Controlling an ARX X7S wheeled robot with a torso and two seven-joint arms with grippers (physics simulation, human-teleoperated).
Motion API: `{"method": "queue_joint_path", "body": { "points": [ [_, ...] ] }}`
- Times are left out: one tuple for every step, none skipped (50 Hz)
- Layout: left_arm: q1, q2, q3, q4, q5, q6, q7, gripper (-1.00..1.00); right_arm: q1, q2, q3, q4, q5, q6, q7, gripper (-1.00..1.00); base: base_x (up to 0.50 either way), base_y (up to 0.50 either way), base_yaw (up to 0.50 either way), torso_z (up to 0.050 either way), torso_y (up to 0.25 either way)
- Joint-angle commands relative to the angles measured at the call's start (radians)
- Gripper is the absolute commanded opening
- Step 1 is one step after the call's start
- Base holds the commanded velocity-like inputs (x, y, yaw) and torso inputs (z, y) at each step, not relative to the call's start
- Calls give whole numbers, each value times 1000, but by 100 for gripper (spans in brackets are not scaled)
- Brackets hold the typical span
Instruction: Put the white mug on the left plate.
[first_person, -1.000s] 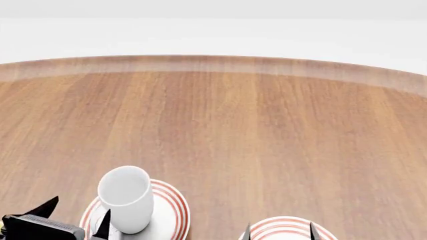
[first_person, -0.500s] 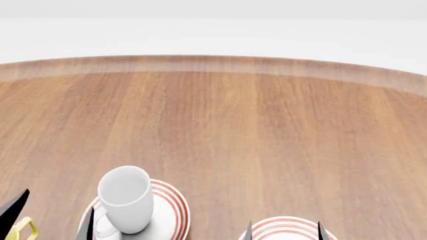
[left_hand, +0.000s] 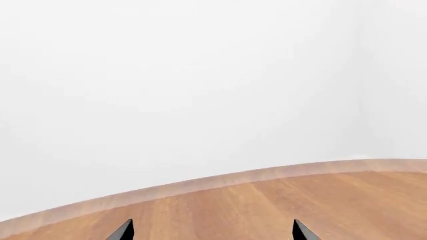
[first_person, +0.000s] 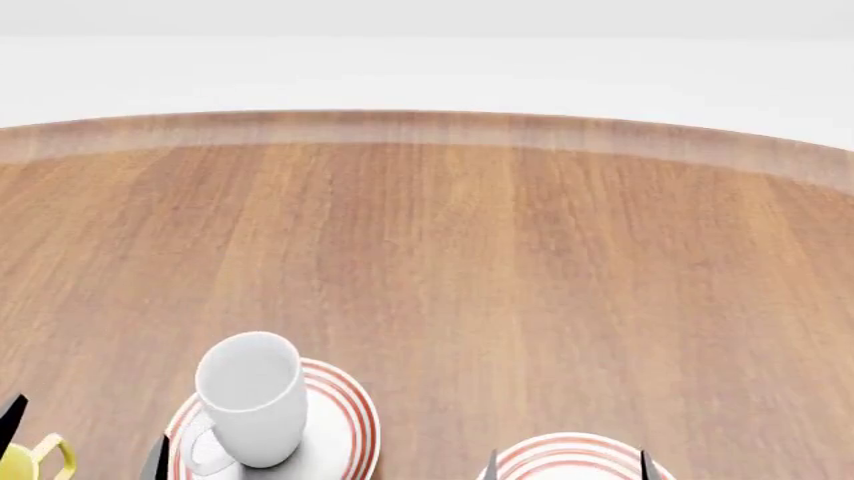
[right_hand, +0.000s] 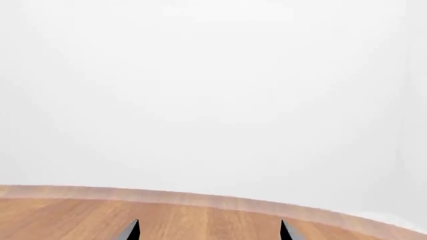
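Observation:
The tall all-white mug (first_person: 250, 398) stands upright on the left plate (first_person: 344, 415), a white plate with red rings, at the near left of the head view. Its handle points toward me. My left gripper (first_person: 84, 440) is open and empty, left of the mug and apart from it; only its two dark fingertips show. In the left wrist view the left gripper (left_hand: 212, 233) has its jaws wide apart over bare wood. My right gripper (first_person: 569, 468) is open and empty above the right plate (first_person: 567, 447). The right wrist view shows the right gripper (right_hand: 208, 233) wide open.
A yellow mug handle (first_person: 48, 455) shows at the near left edge, between the left fingertips. The round wooden table (first_person: 467, 260) stretches far ahead to its curved far edge, with a white wall behind.
My left gripper has drawn back to the lower left, away from the mug, uncovering the yellow handle. The white mug stays on the left plate. The right gripper has barely moved.

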Motion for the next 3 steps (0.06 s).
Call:
{"method": "queue_joint_path", "body": {
  "points": [
    [21,-3,2,13,14,17,-7,100,-2,4,-4,-6,-2,1,2,100,0,0,0,0,0],
    [21,-2,2,12,15,18,-7,100,-1,4,-4,-8,-1,4,3,100,0,0,0,0,0],
    [21,-4,0,15,9,15,-8,100,0,4,-5,-5,0,2,2,100,0,0,0,0,0]
  ]
}}
